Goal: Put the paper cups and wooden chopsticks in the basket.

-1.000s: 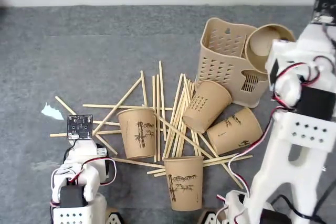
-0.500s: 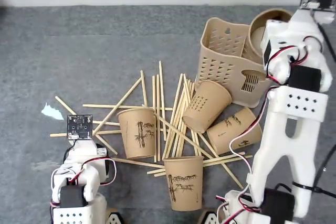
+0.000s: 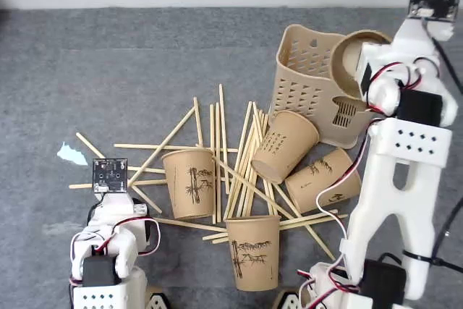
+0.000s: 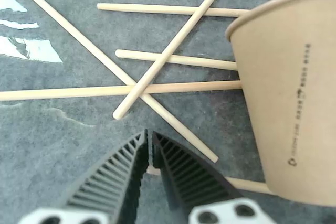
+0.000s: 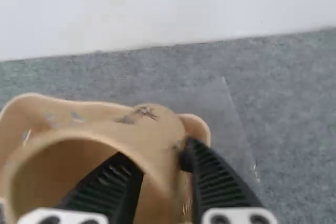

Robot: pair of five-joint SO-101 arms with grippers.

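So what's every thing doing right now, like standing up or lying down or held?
Basket, on the table, open top.
One cup, resting in the top of the basket.
Right hand, partly open, closing on that cup.
Left hand, shut, empty.
Four loose cups, lying on their sides.
Chopsticks, scattered flat.

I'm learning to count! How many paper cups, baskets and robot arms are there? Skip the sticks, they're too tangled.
Paper cups: 5
Basket: 1
Robot arms: 2
Total: 8
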